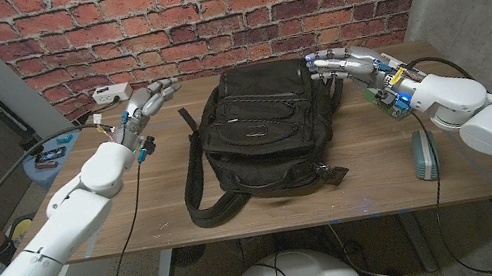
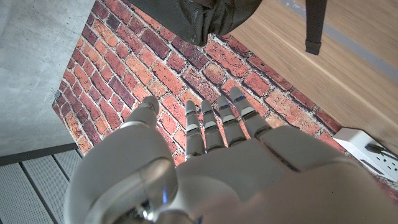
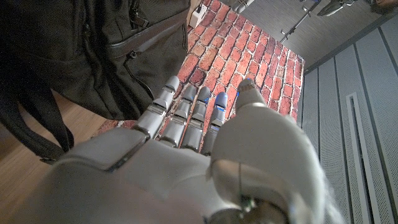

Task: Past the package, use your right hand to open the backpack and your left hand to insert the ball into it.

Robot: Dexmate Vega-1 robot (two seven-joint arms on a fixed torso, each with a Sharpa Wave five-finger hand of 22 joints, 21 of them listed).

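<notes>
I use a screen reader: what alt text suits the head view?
A black backpack lies on a wooden table before a brick wall, with the left hand and right hand raised at its sides, both holding nothing.

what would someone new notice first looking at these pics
A black backpack lies in the middle of the wooden table, zipped shut, its straps trailing toward the near edge. The robot's white arms flank it: the left hand hovers off the bag's far left corner and the right hand at its far right corner, both holding nothing, fingers stretched out. Behind everything runs a red brick wall.
</notes>
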